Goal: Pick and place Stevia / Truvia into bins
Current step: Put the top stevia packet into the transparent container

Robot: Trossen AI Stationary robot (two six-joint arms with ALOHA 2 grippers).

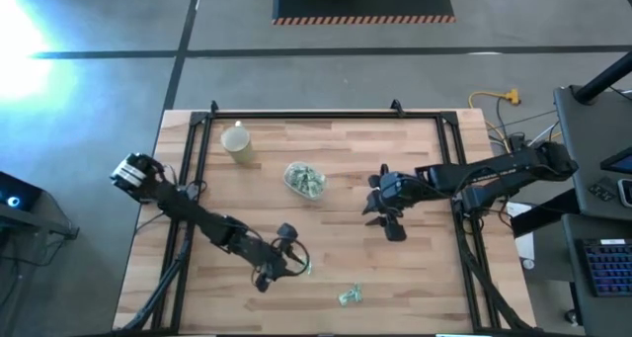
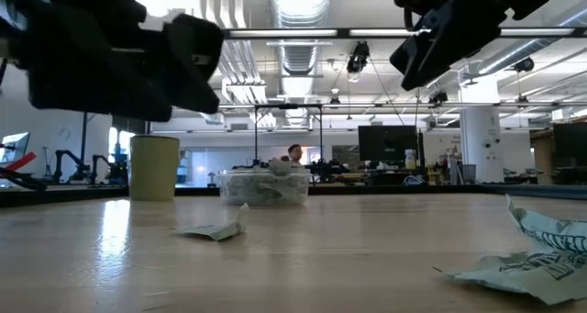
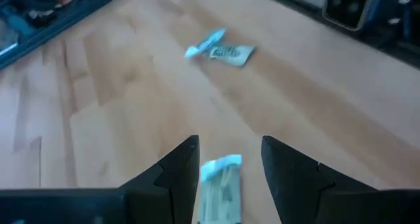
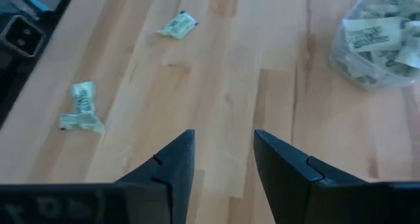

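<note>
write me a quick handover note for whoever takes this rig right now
Left gripper: open, low over the near table, a sachet between its fingers, not gripped yet.
Right gripper: open and empty, raised over mid-table to the right of the tub.
Tub: mid-table, already holding a pile of sachets. Yellow cup stands behind it to the left, not part of the job.
Done: most sachets are binned.
Left: the sachet at the left gripper, plus loose sachets near the front edge; the wrist view shows these as two lying close together.
</note>
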